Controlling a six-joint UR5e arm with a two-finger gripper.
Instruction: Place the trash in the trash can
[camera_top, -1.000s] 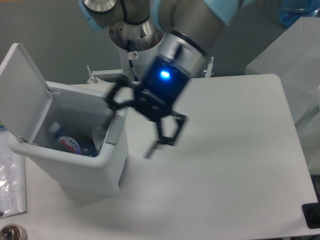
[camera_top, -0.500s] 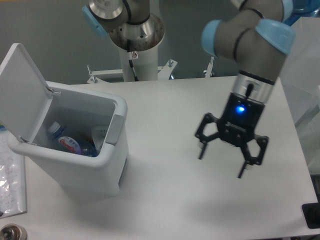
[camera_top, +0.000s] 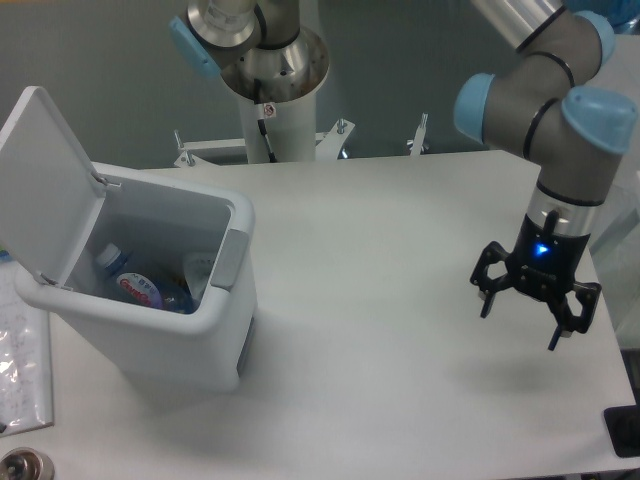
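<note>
The white trash can (camera_top: 222, 342) stands at the table's left with its lid (camera_top: 42, 185) swung open and a grey tab (camera_top: 229, 259) on its rim. Inside it lie the crushed clear bottle with the red-and-white label (camera_top: 136, 286) and the white crumpled wrapper (camera_top: 200, 271) against the right wall. My gripper (camera_top: 522, 322) hangs open and empty above the table's right side, far from the can.
The arm's base column (camera_top: 272, 100) stands behind the table at the back. A clear plastic bag (camera_top: 22, 360) lies left of the can. A black object (camera_top: 625, 430) sits at the front right corner. The table's right edge (camera_top: 598, 290) is close to the gripper.
My gripper has swung from beside the can's right rim across the table to the far right side, staying open and empty. The trash in the can has not moved.
</note>
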